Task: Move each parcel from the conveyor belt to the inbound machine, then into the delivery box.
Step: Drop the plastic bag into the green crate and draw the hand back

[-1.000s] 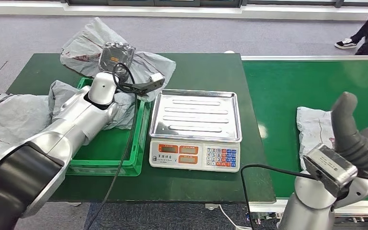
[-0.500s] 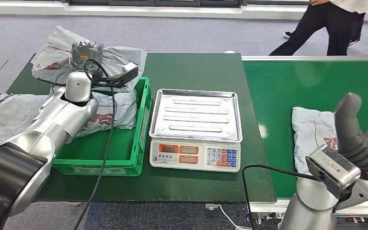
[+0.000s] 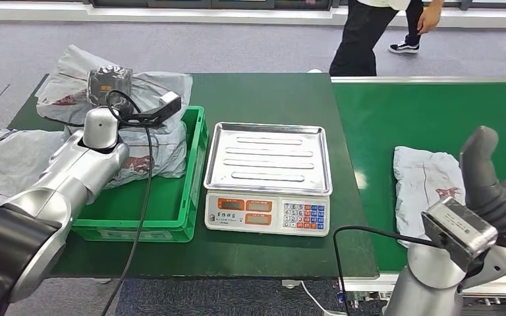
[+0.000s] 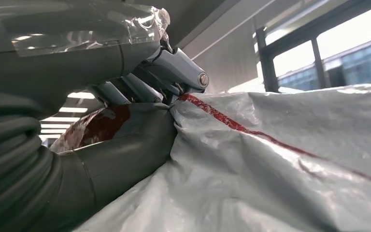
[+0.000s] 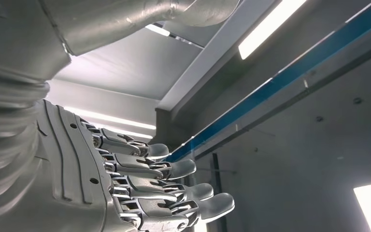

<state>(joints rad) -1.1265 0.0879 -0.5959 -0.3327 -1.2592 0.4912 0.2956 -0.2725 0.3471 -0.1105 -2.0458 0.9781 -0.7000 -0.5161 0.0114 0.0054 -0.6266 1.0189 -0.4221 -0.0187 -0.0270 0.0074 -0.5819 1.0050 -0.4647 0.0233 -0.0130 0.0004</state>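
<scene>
A grey parcel bag hangs over the far end of the green delivery box, gripped by the left hand, whose fingers pinch its film to lower it inside. The next parcel lies on the conveyor belt beside the empty weighing scale on the desk. The right hand waits raised, its fingers spread and holding nothing, apparently ready to take that parcel.

Grey parcel flat on belt — another over green box.

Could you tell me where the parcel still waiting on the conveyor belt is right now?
In the head view, the grey parcel lies flat on the green conveyor belt, right of the scale and beside the raised right hand.
</scene>
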